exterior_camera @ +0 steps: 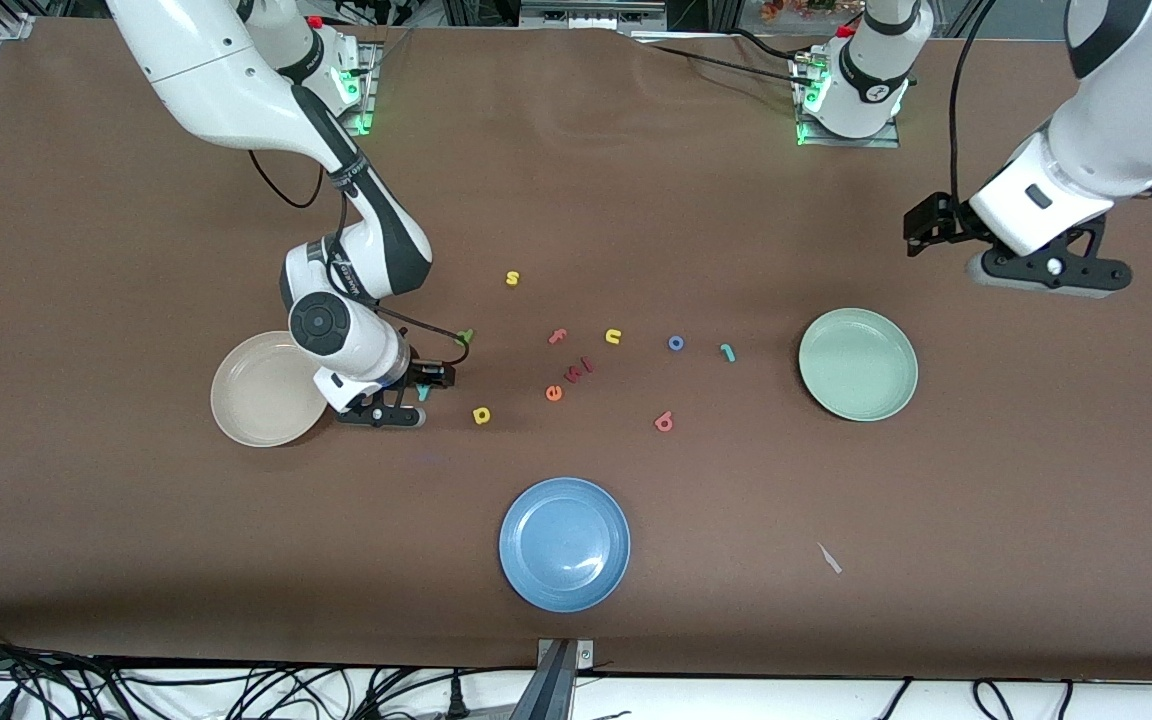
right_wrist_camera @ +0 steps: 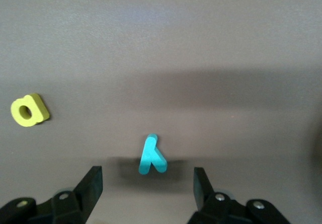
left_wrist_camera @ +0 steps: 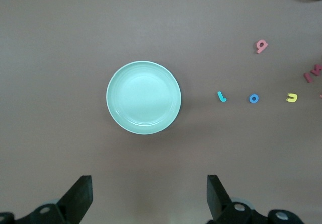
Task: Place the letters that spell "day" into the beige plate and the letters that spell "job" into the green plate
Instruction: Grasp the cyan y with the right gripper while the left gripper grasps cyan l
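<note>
Right wrist view shows the right gripper low over the table, fingers apart astride the teal y, a light, soft foam piece lying flat between them, best pinched across its stem; the left gripper is moving, open, high up near the green plate.

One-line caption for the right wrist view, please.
Right end effector low over the table, fingers open either side of the teal y; yellow a lies nearby.
</note>
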Robot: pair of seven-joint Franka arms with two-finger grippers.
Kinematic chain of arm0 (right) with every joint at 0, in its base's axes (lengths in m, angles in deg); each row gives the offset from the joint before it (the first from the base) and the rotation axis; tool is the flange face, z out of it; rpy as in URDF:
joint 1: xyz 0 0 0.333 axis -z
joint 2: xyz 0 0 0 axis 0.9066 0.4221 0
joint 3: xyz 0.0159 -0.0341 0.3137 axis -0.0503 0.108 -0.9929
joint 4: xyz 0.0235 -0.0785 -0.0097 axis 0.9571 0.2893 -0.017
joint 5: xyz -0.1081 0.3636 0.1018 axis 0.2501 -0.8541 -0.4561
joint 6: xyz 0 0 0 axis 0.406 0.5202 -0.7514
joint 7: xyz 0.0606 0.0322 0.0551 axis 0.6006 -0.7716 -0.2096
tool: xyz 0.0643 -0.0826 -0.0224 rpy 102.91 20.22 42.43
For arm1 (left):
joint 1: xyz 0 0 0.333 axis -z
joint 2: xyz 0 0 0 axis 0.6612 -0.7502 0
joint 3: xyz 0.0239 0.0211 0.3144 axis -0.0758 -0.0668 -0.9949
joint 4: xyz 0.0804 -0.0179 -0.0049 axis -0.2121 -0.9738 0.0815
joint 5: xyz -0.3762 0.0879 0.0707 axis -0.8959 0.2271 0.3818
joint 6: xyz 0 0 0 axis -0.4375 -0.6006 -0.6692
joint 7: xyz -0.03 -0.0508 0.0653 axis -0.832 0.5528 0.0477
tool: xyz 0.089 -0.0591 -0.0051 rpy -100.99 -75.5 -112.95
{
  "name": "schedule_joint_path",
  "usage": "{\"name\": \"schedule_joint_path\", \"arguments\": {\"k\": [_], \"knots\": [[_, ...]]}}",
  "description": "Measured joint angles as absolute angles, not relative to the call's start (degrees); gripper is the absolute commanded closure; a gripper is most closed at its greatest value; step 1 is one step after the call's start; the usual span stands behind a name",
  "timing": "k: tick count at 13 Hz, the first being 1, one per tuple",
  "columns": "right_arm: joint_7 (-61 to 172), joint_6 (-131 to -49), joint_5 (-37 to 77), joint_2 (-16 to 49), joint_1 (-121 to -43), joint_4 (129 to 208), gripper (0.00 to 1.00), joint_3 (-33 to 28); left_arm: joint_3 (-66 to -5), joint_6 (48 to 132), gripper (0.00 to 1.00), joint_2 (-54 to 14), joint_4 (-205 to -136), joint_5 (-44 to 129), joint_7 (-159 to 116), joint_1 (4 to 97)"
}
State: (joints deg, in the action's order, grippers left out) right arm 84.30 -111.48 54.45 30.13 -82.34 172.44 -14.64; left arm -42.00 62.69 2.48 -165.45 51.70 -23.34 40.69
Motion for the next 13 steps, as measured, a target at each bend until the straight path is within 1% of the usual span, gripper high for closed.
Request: {"name": "schedule_joint_path", "arguments": {"k": [1,2,5,7,10,12,13], "knots": [[84.33,-111.48,54.45,30.29,-82.29,172.47,0.31,-14.61,-41.50,62.96,0.00,1.31,-165.46,51.70,-23.28,40.78],[84.34,-111.48,54.46,30.42,-82.25,172.49,0.32,-14.60,-40.99,63.74,0.00,-0.09,-165.47,51.70,-22.58,41.13],[84.42,-111.49,54.45,30.96,-82.25,172.54,0.39,-14.60,-40.28,68.27,0.00,-5.50,-165.51,51.70,-15.33,44.98],[84.47,-111.49,54.46,31.10,-82.22,172.52,0.47,-14.58,-40.19,72.19,0.00,-8.86,-165.50,51.71,-8.80,48.07],[84.52,-111.49,54.46,31.08,-82.17,172.39,0.55,-14.52,-40.15,79.45,0.00,-14.47,-165.53,51.71,-0.29,51.04],[84.58,-111.48,54.46,31.06,-82.15,172.34,0.58,-14.48,-40.13,84.35,0.00,-18.00,-165.48,51.71,4.23,53.03],[84.62,-111.48,54.45,31.05,-82.14,172.32,0.62,-14.44,-40.12,86.11,0.00,-19.43,-165.47,51.71,5.74,53.93]]}}
